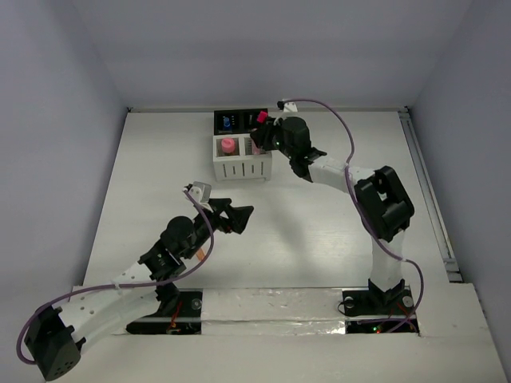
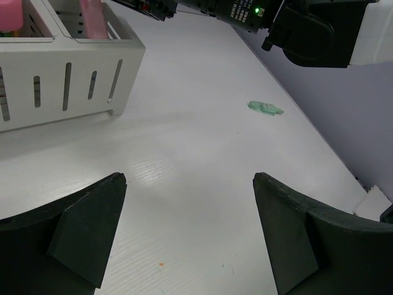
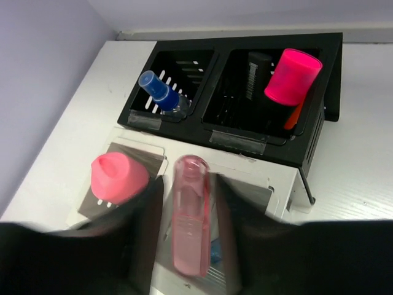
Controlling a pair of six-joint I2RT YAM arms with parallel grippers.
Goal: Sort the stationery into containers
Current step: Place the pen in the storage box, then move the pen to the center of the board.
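Note:
The containers (image 1: 239, 163) stand at the back middle of the table: two black cups behind, two slotted white cups in front. My right gripper (image 1: 259, 140) hovers over the right white cup. Its blurred jaws stand slightly apart on either side of a translucent pink pen (image 3: 190, 227) that stands in that cup, so my right gripper (image 3: 188, 184) is open. A pink-capped highlighter (image 3: 116, 175) is in the left white cup, a blue-capped one (image 3: 156, 89) in the left black cup and a pink-capped one (image 3: 293, 77) in the right black cup. My left gripper (image 1: 237, 215) is open and empty above bare table, also in its wrist view (image 2: 190, 233).
A small green scrap (image 2: 265, 108) lies on the table right of the white cups (image 2: 73, 80). The right arm (image 1: 383, 199) reaches over the back right of the table. Walls enclose the table on the left, back and right.

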